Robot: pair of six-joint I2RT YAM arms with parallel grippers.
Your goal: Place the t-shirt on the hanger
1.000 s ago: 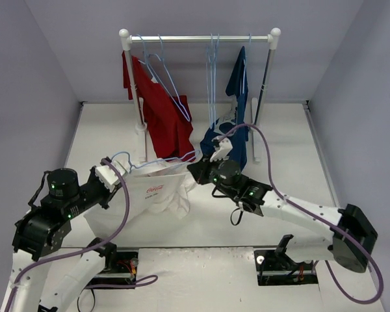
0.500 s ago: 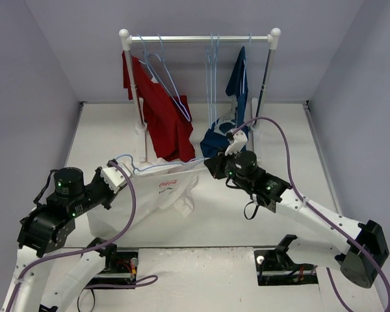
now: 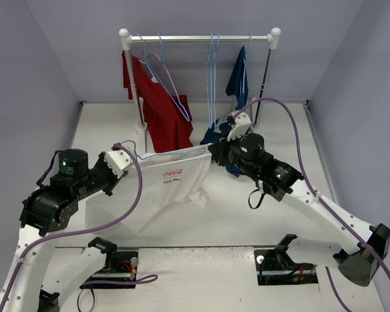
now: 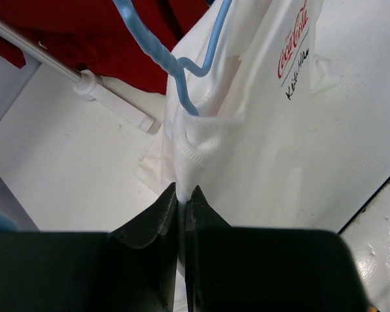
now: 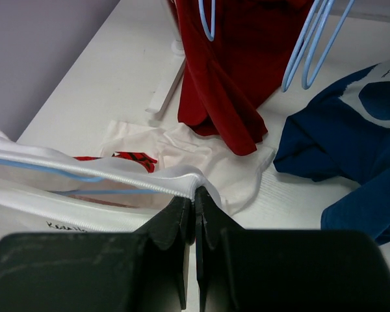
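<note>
The white t-shirt [image 3: 172, 179] with its red logo hangs stretched between my two grippers, above the table. My left gripper [image 3: 130, 156] is shut on the shirt's left shoulder edge [image 4: 188, 146]; in the left wrist view the cloth runs down between the closed fingertips of that gripper [image 4: 182, 190]. My right gripper [image 3: 211, 151] is shut on the shirt's edge at the other shoulder; the right wrist view shows this gripper [image 5: 196, 192] pinching it. The pale-blue hanger [image 4: 153, 52] sits inside the shirt. Its hook sticks out of the neck, and its bar [image 5: 52, 170] shows in the open neck.
Behind stands a clothes rack [image 3: 201, 38] with a red shirt [image 3: 159, 107], a navy-blue shirt [image 3: 237, 78] and spare pale-blue hangers [image 3: 212, 65]. The rack's left post foot [image 4: 114, 104] is close to the left gripper. Grey walls close in both sides.
Both grippers have risen and moved toward the rack, the right one also going right. The shirt, slack and bunched a second ago, now hangs pulled flat between them.
</note>
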